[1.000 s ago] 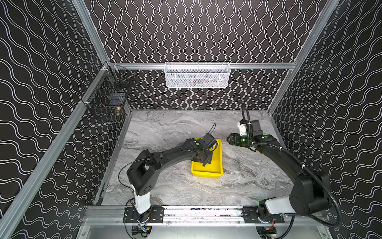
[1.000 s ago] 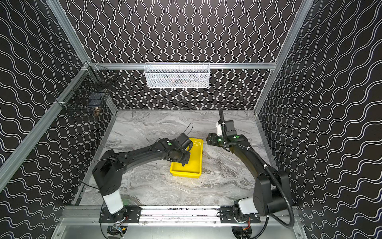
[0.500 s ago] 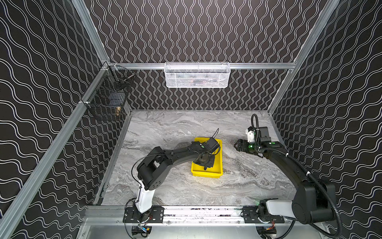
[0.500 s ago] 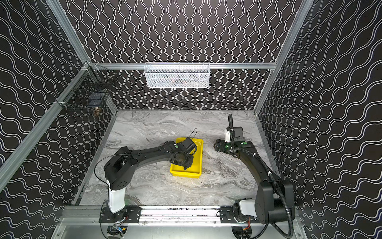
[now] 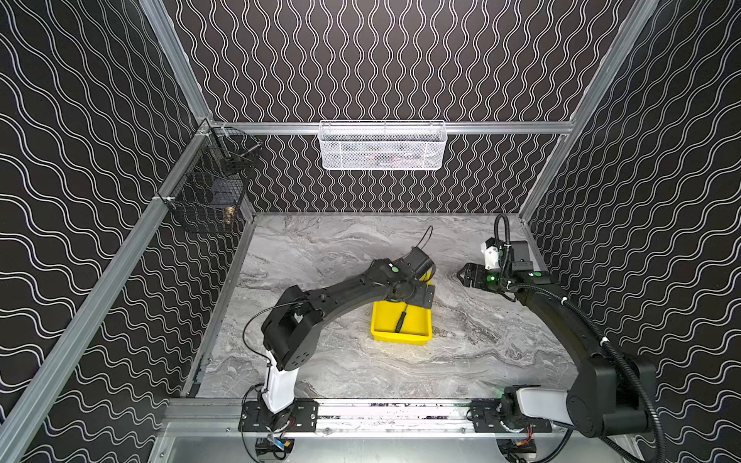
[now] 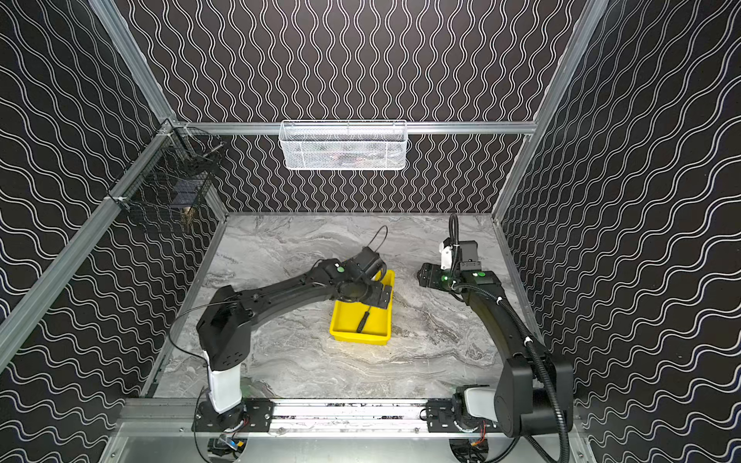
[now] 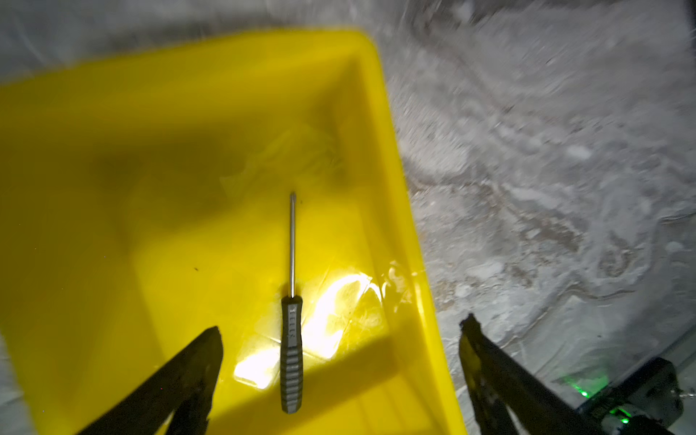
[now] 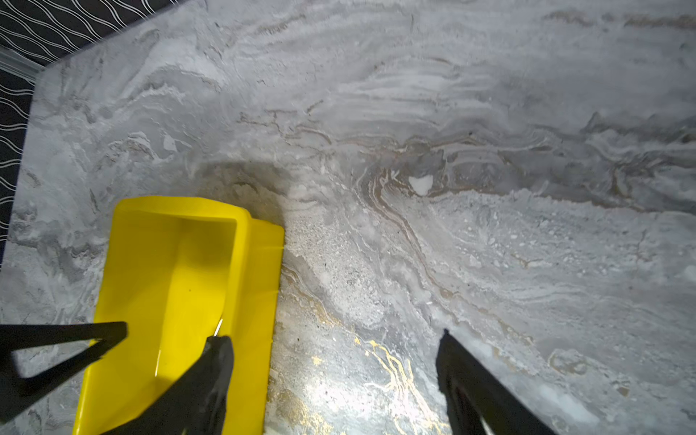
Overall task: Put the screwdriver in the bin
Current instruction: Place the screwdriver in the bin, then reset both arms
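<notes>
The slim black screwdriver [image 7: 291,339] lies flat on the floor of the yellow bin [image 7: 395,180], free of any finger. In both top views it rests in the bin's near half [image 5: 401,320] [image 6: 364,319]. My left gripper [image 7: 342,327] hangs open just above it, one finger over the bin floor and the other outside the bin wall. It covers the far half of the bin [image 5: 401,340] in a top view [image 5: 415,300]. My right gripper [image 8: 334,336] is open and empty above the marble, to the right of the bin [image 8: 260,282]. In both top views [image 5: 461,276] [image 6: 421,276] it stands apart from the bin.
A white mesh basket [image 5: 383,146] hangs on the back wall. A black wire basket [image 5: 208,192] hangs on the left wall. Patterned walls close in three sides of the marble table [image 5: 320,248]. A metal rail [image 5: 381,413] runs along the front.
My left gripper has gone from shut to wide open and let go of the screwdriver, which now lies in the bin. The right gripper has drifted slightly right, away from the bin.
</notes>
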